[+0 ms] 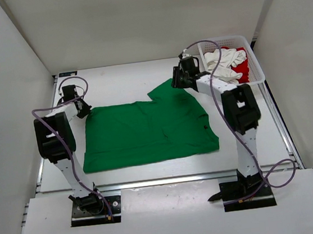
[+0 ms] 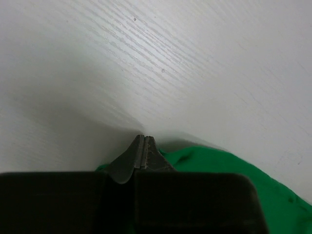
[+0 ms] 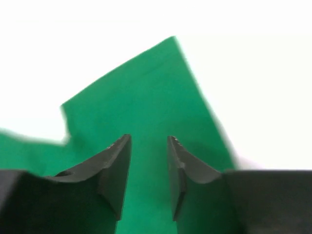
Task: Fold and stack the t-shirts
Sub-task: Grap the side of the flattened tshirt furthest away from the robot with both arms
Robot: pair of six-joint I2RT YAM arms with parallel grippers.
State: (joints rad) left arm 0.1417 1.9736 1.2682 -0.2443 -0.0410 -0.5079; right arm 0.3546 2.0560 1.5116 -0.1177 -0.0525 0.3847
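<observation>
The green t-shirt (image 1: 147,132) lies spread flat on the white table, with one sleeve pointing to the back right. My left gripper (image 1: 83,110) is at its back left corner. In the left wrist view the jaws (image 2: 145,139) are pressed shut low over the table, with green cloth (image 2: 229,168) mostly to the right of them. My right gripper (image 1: 178,80) hovers open over the back right sleeve. In the right wrist view its fingers (image 3: 148,139) stand apart above the sleeve (image 3: 146,87). The white t-shirt (image 1: 221,61) and the red t-shirt (image 1: 244,71) lie crumpled in the basket.
The white mesh basket (image 1: 259,67) stands at the back right corner, just behind the right arm. White walls close in the table on the left, back and right. Bare table (image 1: 119,84) shows behind the green shirt.
</observation>
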